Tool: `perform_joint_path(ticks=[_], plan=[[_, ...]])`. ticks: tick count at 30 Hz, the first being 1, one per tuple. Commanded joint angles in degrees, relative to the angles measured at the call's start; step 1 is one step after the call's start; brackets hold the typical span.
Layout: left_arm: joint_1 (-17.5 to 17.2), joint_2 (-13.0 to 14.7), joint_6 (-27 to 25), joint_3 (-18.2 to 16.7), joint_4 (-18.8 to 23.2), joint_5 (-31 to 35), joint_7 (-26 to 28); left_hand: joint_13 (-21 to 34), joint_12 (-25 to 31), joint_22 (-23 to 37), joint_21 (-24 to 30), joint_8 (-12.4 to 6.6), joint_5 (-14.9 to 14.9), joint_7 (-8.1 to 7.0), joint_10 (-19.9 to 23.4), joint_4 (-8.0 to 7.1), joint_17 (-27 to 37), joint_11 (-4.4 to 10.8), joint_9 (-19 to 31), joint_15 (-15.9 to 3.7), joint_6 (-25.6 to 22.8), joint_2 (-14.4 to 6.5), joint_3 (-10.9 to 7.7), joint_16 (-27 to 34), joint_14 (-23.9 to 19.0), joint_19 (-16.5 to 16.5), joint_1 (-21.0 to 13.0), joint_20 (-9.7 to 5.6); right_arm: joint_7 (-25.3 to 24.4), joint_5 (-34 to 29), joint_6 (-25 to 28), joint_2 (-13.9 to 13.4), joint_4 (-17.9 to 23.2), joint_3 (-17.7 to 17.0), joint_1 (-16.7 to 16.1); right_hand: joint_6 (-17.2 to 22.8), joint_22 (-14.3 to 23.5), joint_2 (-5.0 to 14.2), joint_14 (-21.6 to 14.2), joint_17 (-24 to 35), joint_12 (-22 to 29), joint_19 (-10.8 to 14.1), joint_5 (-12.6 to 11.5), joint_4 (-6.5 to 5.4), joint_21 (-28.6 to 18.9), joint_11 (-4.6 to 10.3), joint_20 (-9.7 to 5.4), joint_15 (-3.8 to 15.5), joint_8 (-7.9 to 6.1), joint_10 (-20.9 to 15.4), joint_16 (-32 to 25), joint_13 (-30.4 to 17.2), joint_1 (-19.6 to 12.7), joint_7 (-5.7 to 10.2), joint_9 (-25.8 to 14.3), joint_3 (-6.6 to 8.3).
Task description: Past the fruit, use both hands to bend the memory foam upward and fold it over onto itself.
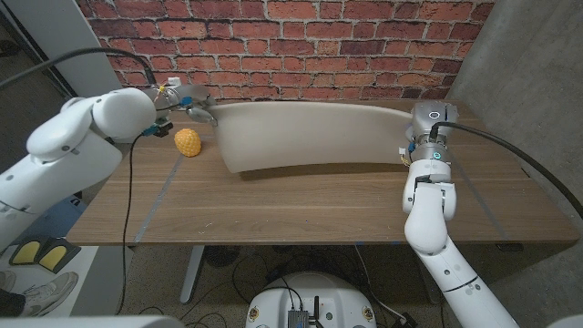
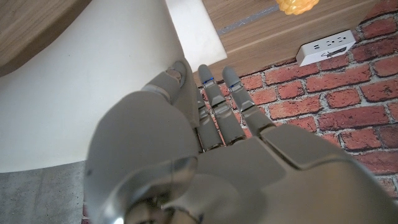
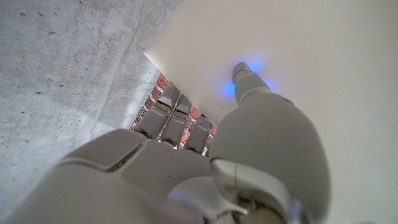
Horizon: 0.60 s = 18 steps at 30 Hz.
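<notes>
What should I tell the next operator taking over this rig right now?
Left hand grips the memory foam at its left end; right hand grips its right end, thumb on the face. The foam is bent upward along the table's far side, standing curved. The yellow fruit sits on the table beside the foam's left end. Done: lift and bend. Left: fold the foam over onto itself.

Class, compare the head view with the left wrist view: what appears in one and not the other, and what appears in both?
Head view alone: the right hand at the foam's far end, and the table's front edge. Left wrist view alone: a white power strip against the brick wall. Shared: the cream foam bent upward, the left hand gripping its end, and the yellow fruit on the table.
</notes>
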<state>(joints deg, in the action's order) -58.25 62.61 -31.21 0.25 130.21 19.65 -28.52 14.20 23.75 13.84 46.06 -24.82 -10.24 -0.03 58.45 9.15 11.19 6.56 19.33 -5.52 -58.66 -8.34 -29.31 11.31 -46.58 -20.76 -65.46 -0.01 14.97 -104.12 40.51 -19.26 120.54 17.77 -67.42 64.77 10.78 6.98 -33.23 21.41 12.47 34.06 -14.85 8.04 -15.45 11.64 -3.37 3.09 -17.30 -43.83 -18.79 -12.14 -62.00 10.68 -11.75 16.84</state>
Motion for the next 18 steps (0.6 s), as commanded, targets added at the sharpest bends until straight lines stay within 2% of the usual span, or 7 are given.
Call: perform_joint_path(ticks=[1,4,7,8,10,18], plan=[[15.44,2.21,3.6,13.37,-11.47,-11.55,2.47,15.02,8.16,0.12,0.53,-0.4,-0.22,0.34,3.13,-0.47,-0.06,2.81,0.21,-7.21,-0.44,-1.34,-0.28,0.23,-0.52,0.34,-0.27,0.07,9.44,5.81,-1.44,-6.09,-6.58,3.89,11.75,0.14,0.35,0.67,0.49,0.19,-0.37,-0.18,-0.3,-0.07,0.08,0.05,-1.22,10.38,0.13,0.55,0.28,-0.09,0.05,0.33,-0.25,-0.38],[19.24,1.35,4.61,16.98,-14.52,-13.0,2.28,15.11,8.19,0.09,0.64,-0.4,-0.22,0.43,3.13,-0.51,-0.07,2.78,0.27,-7.21,-0.35,-1.38,-0.33,0.23,-0.57,0.32,-0.23,0.11,11.65,7.06,-1.64,-7.55,-8.07,5.12,14.34,0.1,0.36,0.86,0.64,0.21,-0.59,-0.22,-0.36,-0.18,0.08,0.03,-1.21,10.46,0.23,1.08,0.45,-0.09,0.07,0.26,-0.32,-0.58],[22.66,0.23,4.98,20.4,-16.96,-13.29,2.42,15.24,8.24,0.03,0.78,-0.41,-0.2,0.56,3.12,-0.52,-0.08,2.87,0.39,-7.22,-0.26,-1.35,-0.35,0.22,-0.58,0.37,-0.17,0.11,10.96,9.19,-1.23,-8.59,-9.48,6.2,16.26,-0.02,0.36,0.99,0.8,0.2,-0.73,-0.3,-0.41,-0.3,0.09,0.05,-1.26,10.41,0.33,1.48,0.64,-0.1,0.15,0.28,-0.41,-0.79],[22.86,0.51,4.95,20.72,-16.94,-13.61,2.65,15.29,8.2,0.02,0.84,-0.42,-0.2,0.56,2.98,-0.5,-0.07,2.79,0.39,-7.28,-0.3,-1.37,-0.37,0.26,-0.65,0.35,-0.18,0.13,10.97,9.5,-0.82,-9.0,-9.46,6.57,16.43,0.0,0.36,1.03,0.83,0.2,-0.74,-0.2,-0.42,-0.28,0.06,0.06,-1.2,10.46,0.32,1.53,0.67,-0.1,0.11,0.28,-0.44,-0.79],[25.55,-0.94,5.21,23.24,-19.04,-13.27,2.57,15.36,8.25,-0.02,0.92,-0.39,-0.19,0.57,3.04,-0.53,-0.07,2.82,0.39,-7.2,-0.27,-1.37,-0.39,0.27,-0.7,0.39,-0.13,0.13,9.77,10.8,-0.57,-9.58,-11.14,7.44,18.07,0.07,0.36,1.11,0.91,0.19,-0.78,-0.24,-0.46,-0.31,0.06,0.07,-1.2,10.47,0.33,1.65,0.77,-0.11,0.1,0.3,-0.46,-0.87],[30.72,-3.78,4.85,28.45,-23.13,-12.73,3.59,15.49,8.29,-0.13,1.21,-0.35,-0.17,0.77,3.08,-0.5,-0.07,2.73,0.38,-7.24,-0.3,-1.38,-0.51,0.31,-0.88,0.54,-0.09,0.25,4.72,17.72,0.34,-12.54,-15.01,10.2,22.15,0.15,0.34,1.39,0.88,0.3,-0.78,-0.17,-0.6,-0.38,0.01,0.12,-1.12,10.49,0.44,1.83,0.9,-0.15,-0.01,0.31,-0.51,-1.2]])
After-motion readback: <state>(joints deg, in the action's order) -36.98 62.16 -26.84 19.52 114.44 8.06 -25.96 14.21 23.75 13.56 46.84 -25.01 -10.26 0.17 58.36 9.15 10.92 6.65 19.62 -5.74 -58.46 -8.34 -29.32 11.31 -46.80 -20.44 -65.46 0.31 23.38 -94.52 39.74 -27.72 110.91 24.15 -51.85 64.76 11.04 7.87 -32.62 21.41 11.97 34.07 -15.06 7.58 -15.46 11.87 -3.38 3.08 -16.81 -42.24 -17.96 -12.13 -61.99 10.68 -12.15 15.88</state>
